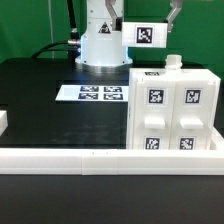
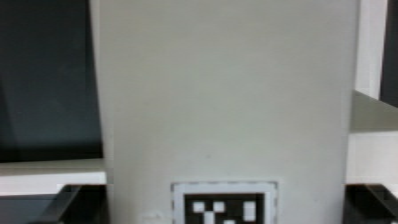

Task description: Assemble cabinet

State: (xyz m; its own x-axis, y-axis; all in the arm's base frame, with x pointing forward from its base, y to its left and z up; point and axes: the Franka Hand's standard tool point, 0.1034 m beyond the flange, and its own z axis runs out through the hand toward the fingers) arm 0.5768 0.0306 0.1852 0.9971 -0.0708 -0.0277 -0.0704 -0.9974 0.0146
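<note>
The cabinet (image 1: 172,110) is a large white box standing at the exterior view's right, with tagged panels on its near face and a small white part (image 1: 172,62) on its top. My gripper (image 1: 160,14) is high above it at the back, shut on a white tagged panel (image 1: 148,33) held in the air. In the wrist view the panel (image 2: 214,100) fills the middle, its tag (image 2: 224,205) sits between my dark fingers (image 2: 50,205), and my gripper (image 2: 214,208) is clamped across it.
The marker board (image 1: 100,93) lies flat on the black table left of the cabinet. A white rail (image 1: 90,157) runs along the front edge. The robot's white base (image 1: 100,45) stands at the back. A small white block (image 1: 3,122) sits at the far left.
</note>
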